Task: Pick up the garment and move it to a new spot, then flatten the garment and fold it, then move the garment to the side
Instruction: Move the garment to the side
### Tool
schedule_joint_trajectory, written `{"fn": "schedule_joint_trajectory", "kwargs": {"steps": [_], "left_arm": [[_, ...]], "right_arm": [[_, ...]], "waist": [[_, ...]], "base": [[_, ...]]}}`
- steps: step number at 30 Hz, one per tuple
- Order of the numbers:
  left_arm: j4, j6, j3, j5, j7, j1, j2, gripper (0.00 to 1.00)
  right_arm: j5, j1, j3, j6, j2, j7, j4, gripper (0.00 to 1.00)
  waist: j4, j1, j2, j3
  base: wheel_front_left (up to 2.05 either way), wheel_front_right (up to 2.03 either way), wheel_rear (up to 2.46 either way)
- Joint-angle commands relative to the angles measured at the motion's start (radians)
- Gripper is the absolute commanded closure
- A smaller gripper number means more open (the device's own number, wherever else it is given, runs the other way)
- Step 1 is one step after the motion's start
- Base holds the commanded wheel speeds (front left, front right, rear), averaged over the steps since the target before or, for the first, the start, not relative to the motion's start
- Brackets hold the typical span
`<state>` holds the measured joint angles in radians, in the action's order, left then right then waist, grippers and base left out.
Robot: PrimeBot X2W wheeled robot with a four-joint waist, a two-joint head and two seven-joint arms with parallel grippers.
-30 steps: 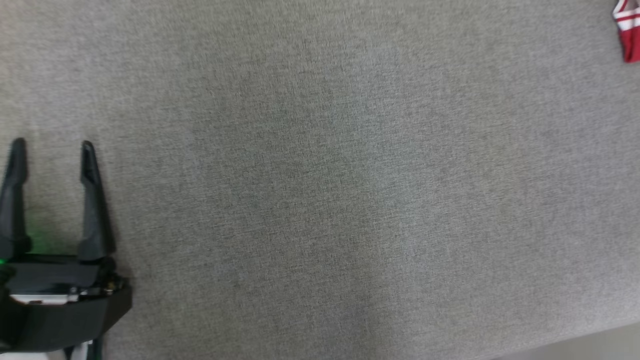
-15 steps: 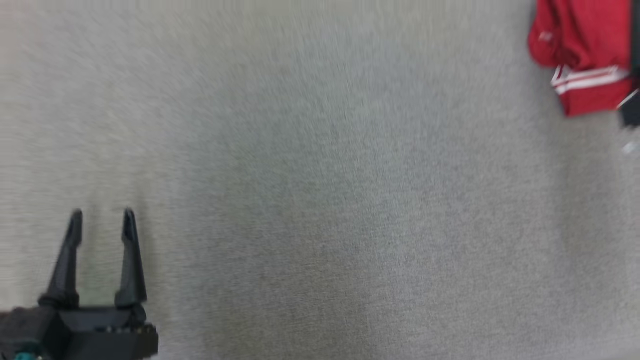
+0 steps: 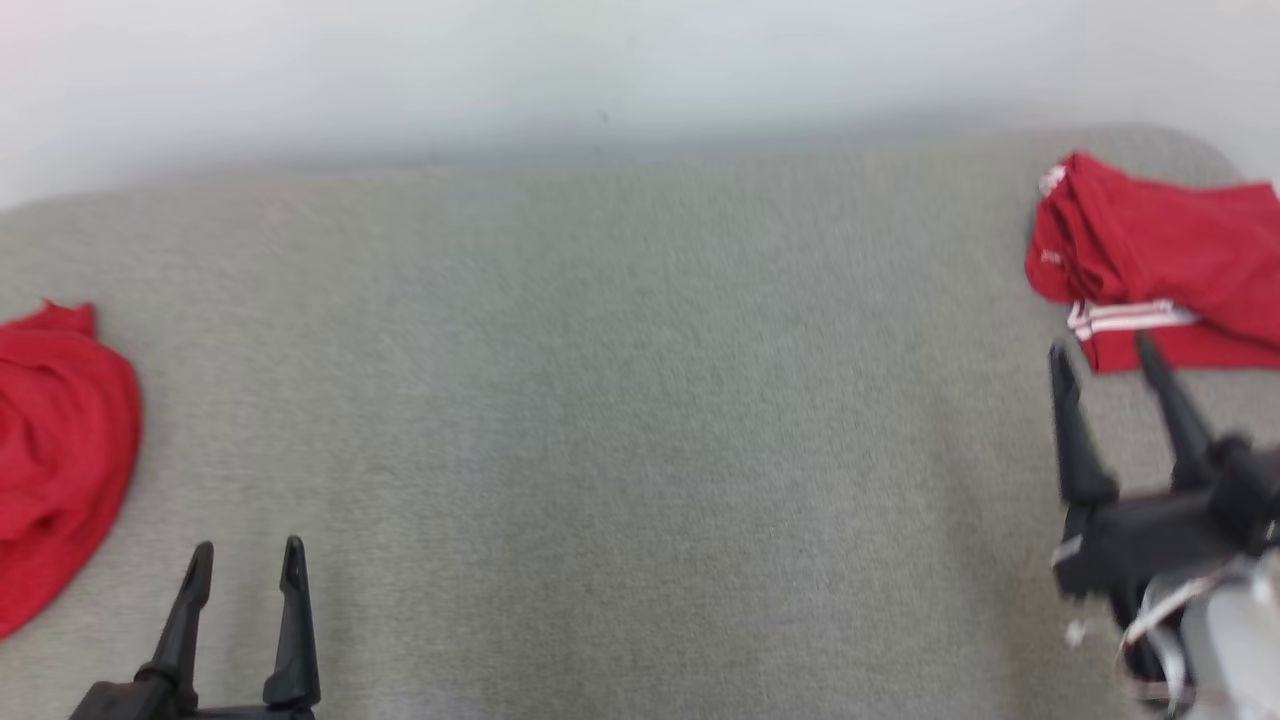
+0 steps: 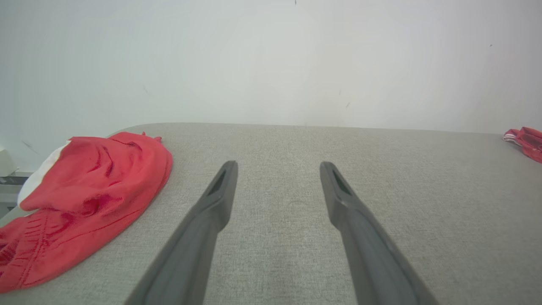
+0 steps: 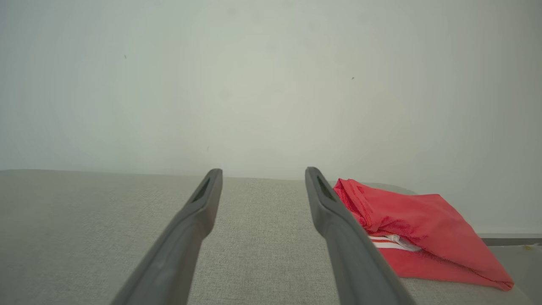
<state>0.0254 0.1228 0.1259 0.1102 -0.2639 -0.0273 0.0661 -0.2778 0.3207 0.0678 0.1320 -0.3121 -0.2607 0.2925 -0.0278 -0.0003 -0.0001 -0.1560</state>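
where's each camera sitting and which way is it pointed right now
Head view: on the head, looking forward and down over the grey surface; left gripper lower left, right gripper at right, both open.
Left wrist view: on the left wrist, low, looking along its own fingers toward the wall; crumpled red garment at left.
Right wrist view: on the right wrist, facing the wall along its own fingers; striped red garment at right.
Shared: head and left wrist views both show both garments.

Left gripper sits low at the left, fingers spread wide, empty, pointing up. Right gripper is higher at the right, likewise spread and empty, tilted slightly left, pale forearm behind.
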Motion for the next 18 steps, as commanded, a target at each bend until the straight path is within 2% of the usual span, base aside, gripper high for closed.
{"fn": "schedule_joint_trajectory", "kwargs": {"steps": [1,11,18], "left_arm": [[0.015,-0.001,0.004,-0.003,0.0,-0.02,-0.004,0.0],[0.046,0.0,0.009,-0.006,0.0,-0.045,-0.006,0.0],[0.066,0.001,0.016,-0.001,0.0,-0.064,-0.008,0.0]], "right_arm": [[0.015,-0.078,-0.015,-0.002,0.028,0.004,-0.036,0.0],[0.037,-0.341,-0.06,-0.002,0.155,0.015,-0.161,0.0],[0.059,-0.406,-0.043,-0.002,0.192,0.005,-0.16,0.0]], "waist": [[0.056,0.0003,0.0001,0.103],[0.065,0.0003,0.0001,0.151],[0.056,0.0003,0.0001,0.172]], "base": [[0.0,0.0,0.0],[0.0,0.0,0.0],[0.0,0.0,0.0]]}}
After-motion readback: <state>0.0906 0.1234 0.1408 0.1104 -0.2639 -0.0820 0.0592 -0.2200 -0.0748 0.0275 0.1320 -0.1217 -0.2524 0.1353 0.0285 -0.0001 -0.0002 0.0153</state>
